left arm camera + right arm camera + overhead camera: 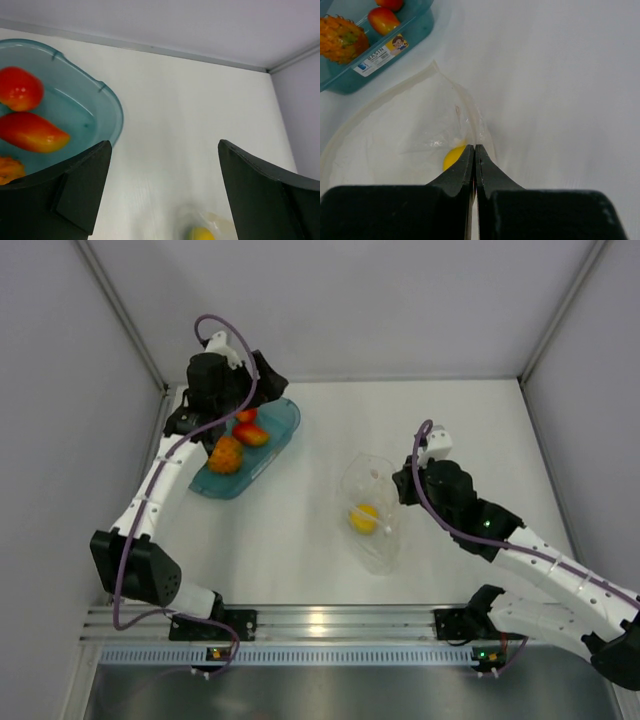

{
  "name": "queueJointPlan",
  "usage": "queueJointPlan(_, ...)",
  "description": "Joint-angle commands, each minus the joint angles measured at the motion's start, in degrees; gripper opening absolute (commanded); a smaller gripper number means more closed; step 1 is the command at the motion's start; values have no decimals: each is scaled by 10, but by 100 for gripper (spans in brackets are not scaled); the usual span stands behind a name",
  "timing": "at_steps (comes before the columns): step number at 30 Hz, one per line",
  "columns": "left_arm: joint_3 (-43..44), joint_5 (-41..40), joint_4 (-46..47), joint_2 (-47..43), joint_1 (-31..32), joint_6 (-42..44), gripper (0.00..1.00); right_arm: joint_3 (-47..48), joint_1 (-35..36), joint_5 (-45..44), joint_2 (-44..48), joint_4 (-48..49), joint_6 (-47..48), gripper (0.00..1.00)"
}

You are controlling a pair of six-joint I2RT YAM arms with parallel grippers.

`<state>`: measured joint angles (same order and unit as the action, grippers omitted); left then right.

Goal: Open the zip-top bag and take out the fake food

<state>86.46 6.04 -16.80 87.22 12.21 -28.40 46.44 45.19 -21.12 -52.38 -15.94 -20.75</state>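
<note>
My right end effector [475, 148], pinched together on the edge of the bag [395, 125], sits just right of the lemon [453, 156], while my left end effector [164, 150], spread apart, hovers well away over the tray [107, 95].

Bright fruit colours against a white surface [450, 420].
The tray [285, 428] is translucent teal with a white-and-blue label [379, 54]; in it, an orange pineapple [340, 40] flecked green and red-orange fruits [30, 132]. The zip-top bag [380, 540] is clear, its lemon [363, 517] yellow. The fingers [260, 195] are black.
</note>
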Motion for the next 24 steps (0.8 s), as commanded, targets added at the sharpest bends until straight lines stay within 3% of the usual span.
queueJointPlan(1,-38,90,4,-56,9,-21,92,37,4,3,-5,13,-2,0)
queueJointPlan(5,-70,199,4,-103,42,-28,86,44,6,3,-9,12,-1,0)
queueJointPlan(9,-96,250,4,-124,97,-31,86,47,9,3,-10,14,-3,0)
queueJointPlan(18,-135,237,5,-146,234,-38,80,46,17,12,-8,27,-7,0)
queueJointPlan(20,-146,223,17,-144,266,-48,76,45,19,17,-10,30,-8,0)
queueJointPlan(22,-157,229,52,-144,284,-59,64,45,22,20,-14,36,-10,0)
queueJointPlan(24,-171,230,66,-139,303,-72,61,45,25,21,-18,38,-12,0)
